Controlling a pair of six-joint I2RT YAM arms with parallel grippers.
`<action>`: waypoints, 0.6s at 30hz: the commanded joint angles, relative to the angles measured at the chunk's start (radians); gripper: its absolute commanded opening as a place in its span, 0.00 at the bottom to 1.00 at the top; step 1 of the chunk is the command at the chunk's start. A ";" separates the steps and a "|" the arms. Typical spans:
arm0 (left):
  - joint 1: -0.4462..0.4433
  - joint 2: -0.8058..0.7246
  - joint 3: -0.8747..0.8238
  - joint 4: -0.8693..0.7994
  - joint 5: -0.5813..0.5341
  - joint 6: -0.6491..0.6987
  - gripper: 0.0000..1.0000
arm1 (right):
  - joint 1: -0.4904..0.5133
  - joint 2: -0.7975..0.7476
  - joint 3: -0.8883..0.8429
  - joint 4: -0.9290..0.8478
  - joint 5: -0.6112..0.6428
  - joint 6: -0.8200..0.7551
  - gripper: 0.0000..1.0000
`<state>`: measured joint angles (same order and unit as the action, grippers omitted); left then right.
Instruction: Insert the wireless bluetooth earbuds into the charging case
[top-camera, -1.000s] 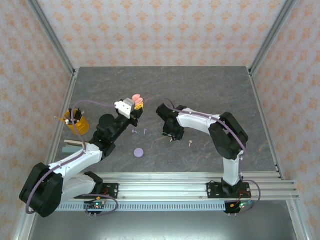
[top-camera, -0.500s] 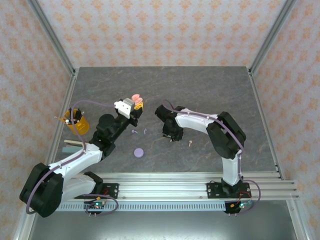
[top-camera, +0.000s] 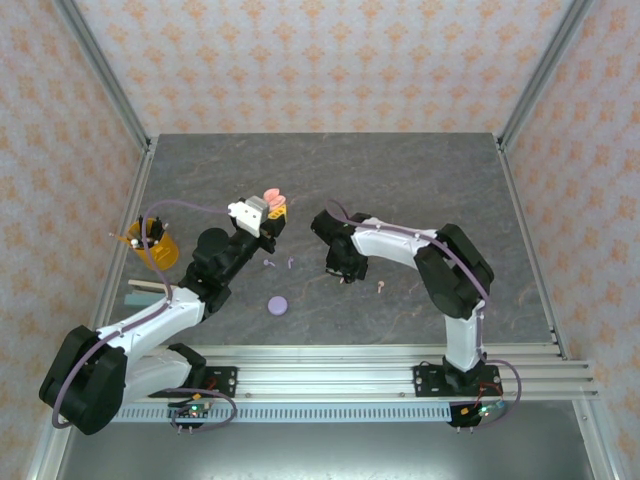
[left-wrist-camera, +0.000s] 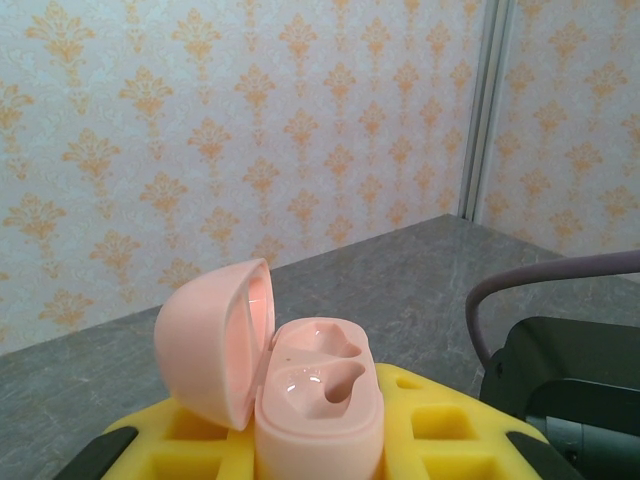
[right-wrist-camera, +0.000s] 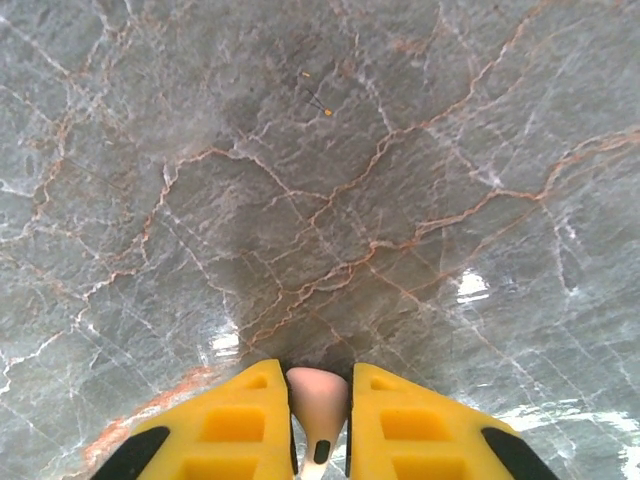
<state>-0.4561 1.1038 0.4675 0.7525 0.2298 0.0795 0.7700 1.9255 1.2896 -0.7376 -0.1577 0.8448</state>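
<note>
Overall, grey veined stone tabletop (top-camera: 400, 180), damask-papered walls (top-camera: 300, 60), pink earbud (right-wrist-camera: 318, 395) pinched.

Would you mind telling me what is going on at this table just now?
The left gripper holds an open pink charging case, both wells empty. The right gripper is down at the marble table, closed on a pale pink earbud. Another pink earbud, two lilac earbuds and a closed lilac case lie on the table between the arms.
</note>
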 joint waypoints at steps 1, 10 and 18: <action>0.008 -0.001 0.006 0.030 0.022 -0.009 0.00 | 0.007 -0.018 -0.061 0.042 0.029 0.003 0.14; 0.008 0.007 0.017 0.006 0.052 -0.013 0.00 | 0.006 -0.171 -0.168 0.144 0.109 -0.041 0.13; 0.007 0.010 0.031 -0.031 0.104 -0.014 0.00 | 0.007 -0.339 -0.263 0.209 0.185 -0.111 0.13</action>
<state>-0.4561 1.1049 0.4686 0.7414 0.2955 0.0761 0.7700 1.6535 1.0538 -0.5674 -0.0475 0.7757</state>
